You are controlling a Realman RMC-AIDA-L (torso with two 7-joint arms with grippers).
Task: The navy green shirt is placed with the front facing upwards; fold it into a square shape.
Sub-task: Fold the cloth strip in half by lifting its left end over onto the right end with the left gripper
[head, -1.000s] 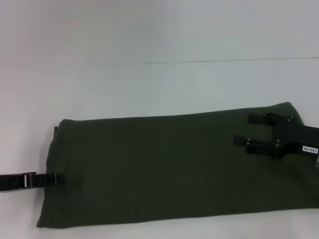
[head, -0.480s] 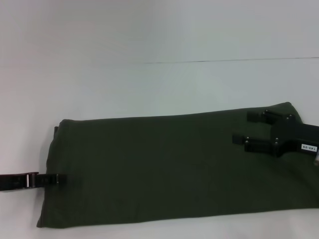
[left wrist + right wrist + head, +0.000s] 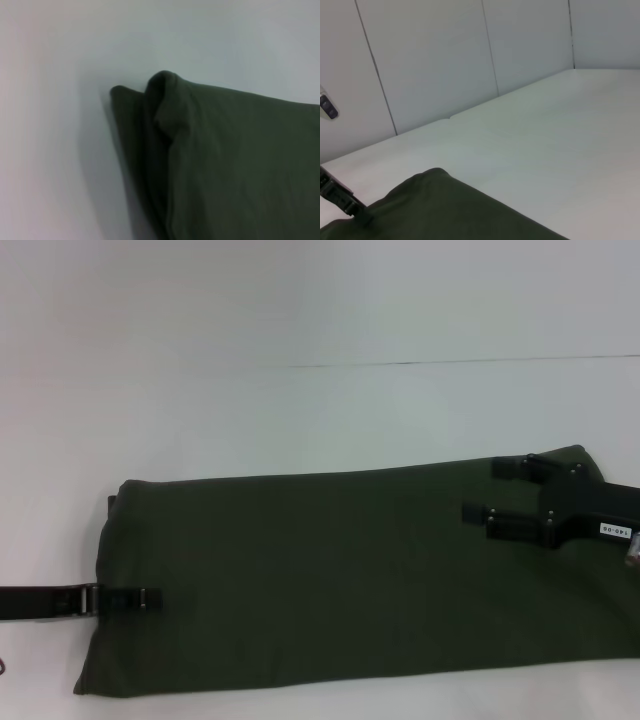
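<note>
- jaws first: the right gripper (image 3: 492, 495) shows two black fingers held apart, released and grasping nothing, poised over the shirt's far right corner; i cannot tell whether they touch the cloth.
- on the left gripper (image 3: 118, 600) i see a thin black bar reaching in from the left, its tip over the shirt's left edge; whether its jaws are released or clenched i cannot tell.
- the navy green shirt (image 3: 330, 580) lies flat on the white table (image 3: 300, 410) as one long band running left to right across the near side, with its right end passing out of view.
- only plain green cloth faces up; no lettering or label is visible.
- left wrist view: the shirt's left end is a stack of several layers with rounded, slightly puffed fold edges and one corner bulging upward.
- material reads as soft matte cotton, smooth on top with almost no creasing.
- the table is smooth, pale and bare-looking, with a faint seam line behind the shirt.
- handling judgement: light and limp, it will sag and drag rather than hold shape, and stacked layers may slide apart.
- hold judgement: pinch through all layers at the corners of one short end, both grippers together, to carry that end across toward the other.
</note>
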